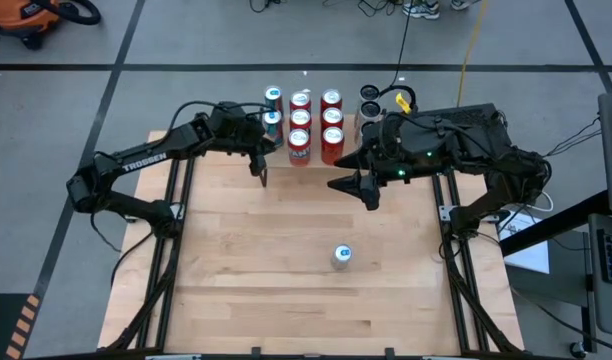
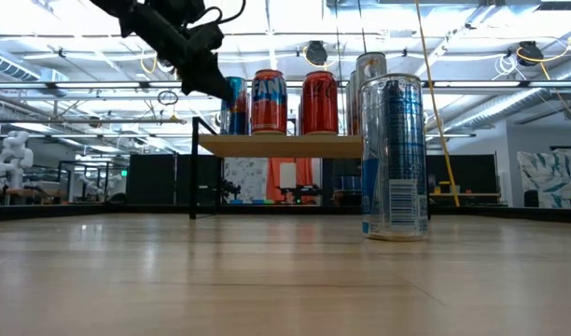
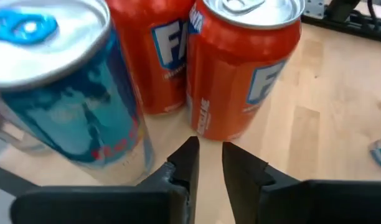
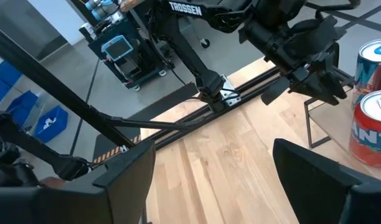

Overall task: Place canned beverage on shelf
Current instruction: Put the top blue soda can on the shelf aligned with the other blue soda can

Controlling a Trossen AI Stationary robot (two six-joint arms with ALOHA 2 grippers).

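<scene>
Nearest, one blue-and-silver aluminium can (image 2: 394,157) is left standing while the nearly-closed, empty left gripper (image 1: 261,176) should finish closing (right gripper (image 1: 370,192) wide, idle) and nudge the front blue can farther back on the wood-topped shelf (image 2: 281,146).

Left gripper (image 3: 209,163) raised at table's far left side, fingers nearly together, holding nothing; right gripper (image 1: 358,186) poised opposite, fingers spread wide, empty
</scene>
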